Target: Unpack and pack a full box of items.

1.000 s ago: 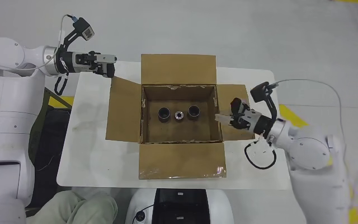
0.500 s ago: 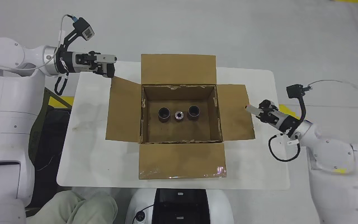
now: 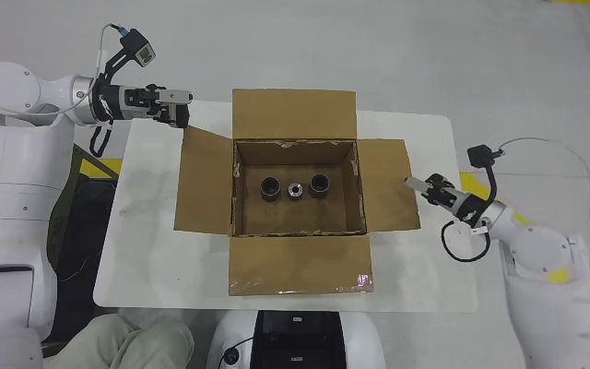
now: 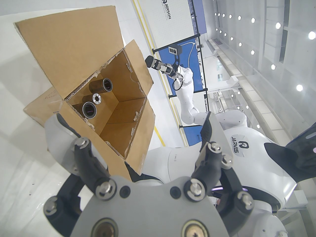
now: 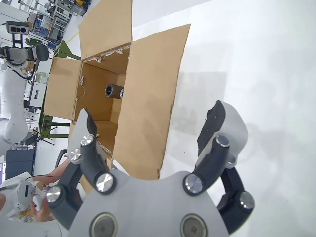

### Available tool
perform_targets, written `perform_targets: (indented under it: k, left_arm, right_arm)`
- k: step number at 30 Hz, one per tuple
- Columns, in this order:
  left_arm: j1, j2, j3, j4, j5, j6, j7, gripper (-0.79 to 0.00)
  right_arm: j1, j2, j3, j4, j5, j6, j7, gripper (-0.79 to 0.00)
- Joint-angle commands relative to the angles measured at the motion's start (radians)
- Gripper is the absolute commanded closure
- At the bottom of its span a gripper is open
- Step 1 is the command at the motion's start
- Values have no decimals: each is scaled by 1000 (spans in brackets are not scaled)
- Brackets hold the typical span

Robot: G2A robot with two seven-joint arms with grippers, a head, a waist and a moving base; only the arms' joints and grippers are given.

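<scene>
Right gripper [image 3: 412, 182] has retreated rightwards off the open brown cardboard box [image 3: 295, 267] at frame centre, jaws wide apart, holding nothing; left gripper [image 3: 186, 103], upper left, likewise. Inside, two dark metal cylinders [image 3: 270, 188] stand upright, axis vertical. In the right wrist view a flap [image 5: 148, 94] half-hides them.

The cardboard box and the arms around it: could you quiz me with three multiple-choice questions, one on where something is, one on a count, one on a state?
1. Where are the two dark cylinders relative to the box?
A. beside it
B. inside it
C. on a flap

2. How many things lie in the box?
A. one
B. three
C. five

3. The right gripper is:
A. open and empty
B. shut on a cylinder
C. shut on a flap

Answers:
1 B, the top view shows both on the box floor.
2 B, two cylinders with a silver ring between them.
3 A, its jaws stand apart with nothing between them.
</scene>
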Motion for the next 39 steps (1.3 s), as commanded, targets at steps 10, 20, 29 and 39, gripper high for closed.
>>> perform_targets:
  k: [10,20,29,39]
  left_arm:
    - [0,0,0,0,0,0,0,-785]
    - [0,0,0,0,0,0,0,-785]
    - [0,0,0,0,0,0,0,-785]
    - [0,0,0,0,0,0,0,-785]
  right_arm:
    - [2,6,-65,26,42,-39,20,-785]
    - [-7,16,-71,-9,60,-57,17,-785]
    - [-20,28,-50,-67,142,-94,38,-785]
    - [3,37,-51,-161,194,-119,20,-785]
